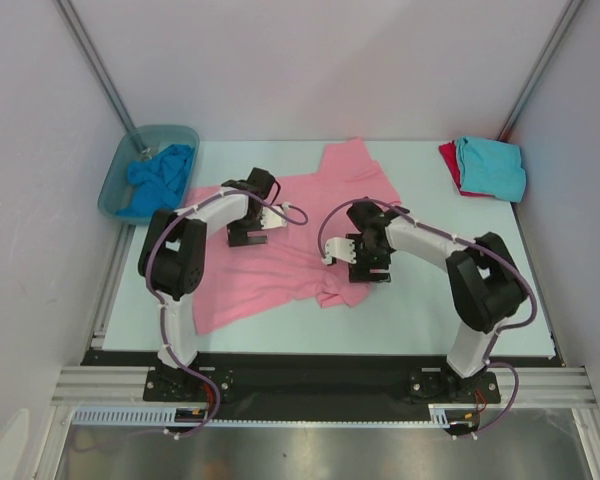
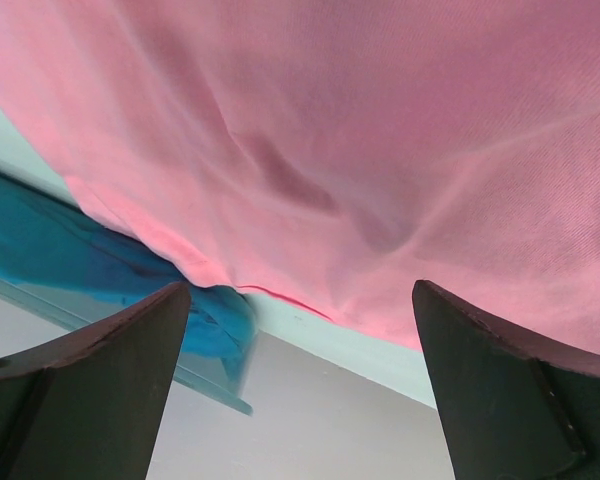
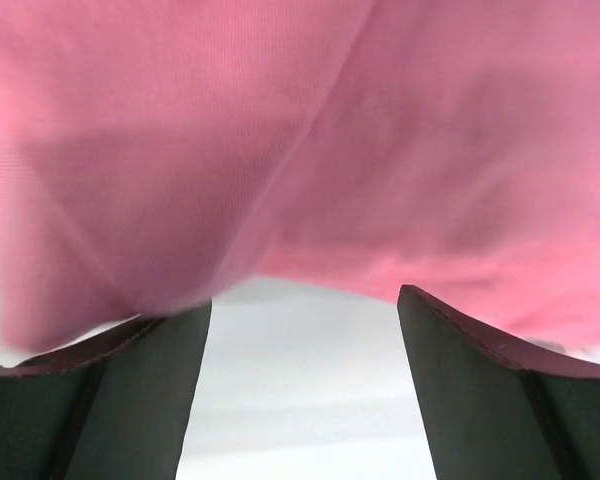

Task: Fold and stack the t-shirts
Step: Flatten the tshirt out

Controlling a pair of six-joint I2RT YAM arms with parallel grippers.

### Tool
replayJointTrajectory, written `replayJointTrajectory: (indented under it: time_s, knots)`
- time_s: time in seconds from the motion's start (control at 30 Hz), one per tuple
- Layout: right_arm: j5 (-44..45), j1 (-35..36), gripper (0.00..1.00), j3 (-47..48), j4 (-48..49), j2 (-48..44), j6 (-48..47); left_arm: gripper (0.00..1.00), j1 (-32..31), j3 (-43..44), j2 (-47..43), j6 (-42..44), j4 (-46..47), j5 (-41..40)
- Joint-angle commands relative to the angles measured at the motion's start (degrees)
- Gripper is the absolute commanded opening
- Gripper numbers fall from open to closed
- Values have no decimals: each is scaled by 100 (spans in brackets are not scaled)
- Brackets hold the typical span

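1. I'm reading the left gripper (image 1: pixel 248 238) as fully released, with nothing between its fingers. It's hovering over the 10 o'clock part of the pink t-shirt (image 1: pixel 270 275).
2. The right gripper (image 1: pixel 360 272) is spread too and isn't grasping anything. It's sitting at the shirt's 4 o'clock hem, where the cloth is bunching up.
3. The pink t-shirt is lying skewed and wrinkled across the middle of the table (image 1: pixel 430 300), not yet folded. The turquoise tee (image 1: pixel 492 165) is resting on the red tee (image 1: pixel 448 157) at 2 o'clock. The blue tee (image 1: pixel 160 172) is sitting in the tub (image 1: pixel 120 180) at 10 o'clock.
4. Risk: if the right jaws close on that bunch, I'm expecting them to pinch several layers. The fold would then be carrying a lump.
5. Risk: the two grippers aren't on matching corners. Lifting from these spots would be twisting the shirt, so the crease would be running crooked.
6. Risk: the shirt's 10 o'clock edge is lying just beside the tub. Any pull toward 4 o'clock could be dragging cloth against the tub or shifting it.
7. Risk: the wrinkles are running under both tools. A shallow pinch would be slipping off the soft cloth mid-lift.
8. Risk: the right arm is working near the 2 o'clock stack, and a wide swing could be knocking it askew.
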Motion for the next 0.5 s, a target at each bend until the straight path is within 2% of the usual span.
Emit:
replayJointTrajectory:
  time_s: [0.0,0.13,0.27,0.33,0.47]
  knots:
    - [-73,5,82,-297,535,-710,246,100,-46,-119,-445,33,31,-81]
    - [-152,-13,84,-904,704,-1422,82,100,-54,-128,-436,68,31,-125]
    - [-204,5,84,-1353,397,-1984,-103,100,-63,-84,-445,33,31,-72]
    - [-353,14,84,-1458,274,-2073,-51,100,-89,-84,-436,15,31,-72]
    - [-293,329,84,-1783,712,-2232,55,100,-125,-128,-436,-143,101,-19]
